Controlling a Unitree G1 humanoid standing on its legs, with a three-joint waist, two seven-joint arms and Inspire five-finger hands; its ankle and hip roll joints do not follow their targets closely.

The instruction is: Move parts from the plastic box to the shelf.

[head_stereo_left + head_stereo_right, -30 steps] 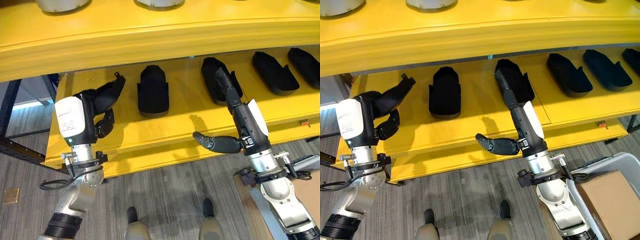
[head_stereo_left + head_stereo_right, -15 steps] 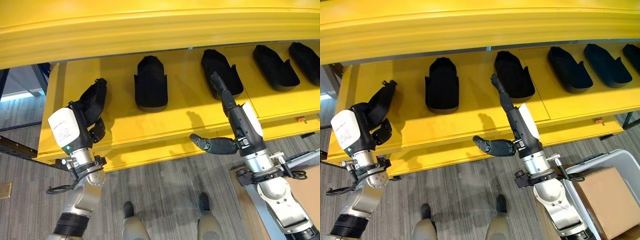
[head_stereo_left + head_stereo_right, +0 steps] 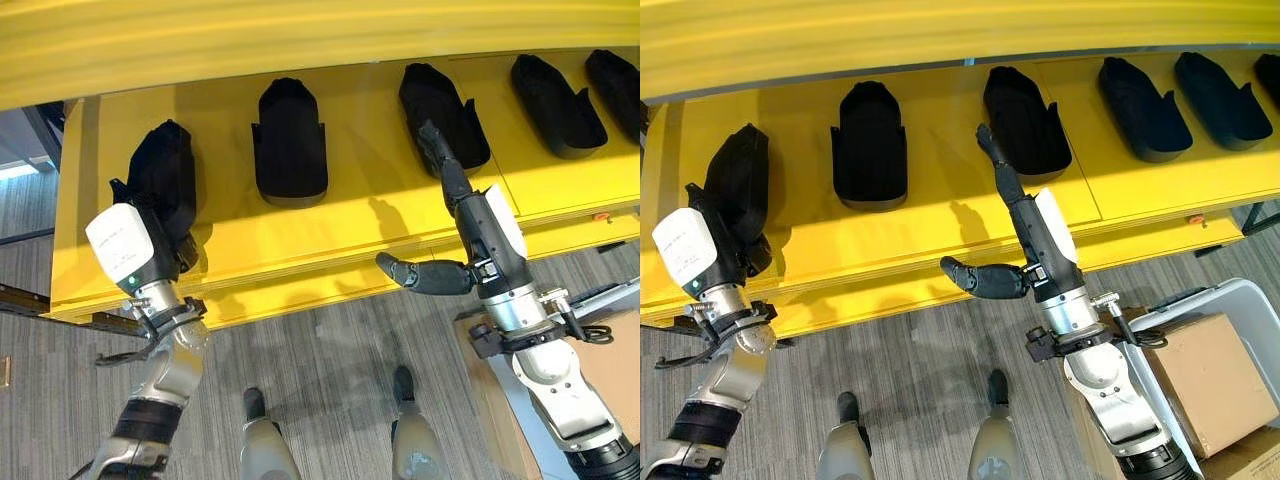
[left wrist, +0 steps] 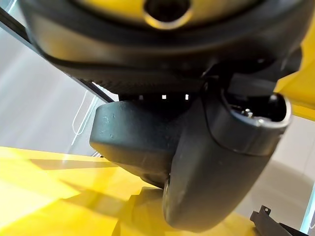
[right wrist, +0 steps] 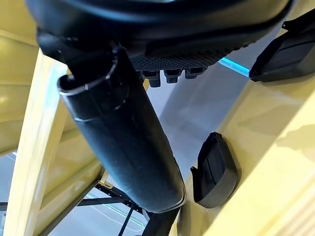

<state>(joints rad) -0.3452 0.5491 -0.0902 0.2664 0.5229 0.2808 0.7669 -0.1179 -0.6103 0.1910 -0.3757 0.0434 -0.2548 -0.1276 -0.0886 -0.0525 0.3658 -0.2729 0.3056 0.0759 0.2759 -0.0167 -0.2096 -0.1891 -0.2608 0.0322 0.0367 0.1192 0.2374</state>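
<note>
part [image 3: 160,180] is held over the shelf [image 3: 340,230] in the left hand [image 3: 165,245], whose fingers are closed on it; right hand [image 3: 450,200] straight-fingered, empty.

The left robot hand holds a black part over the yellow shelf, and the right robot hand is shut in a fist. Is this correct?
Not fully. The right robot hand is open, fingers straight toward a part, as the right eye view shows. The left robot hand does hold a black part over the yellow shelf.
</note>
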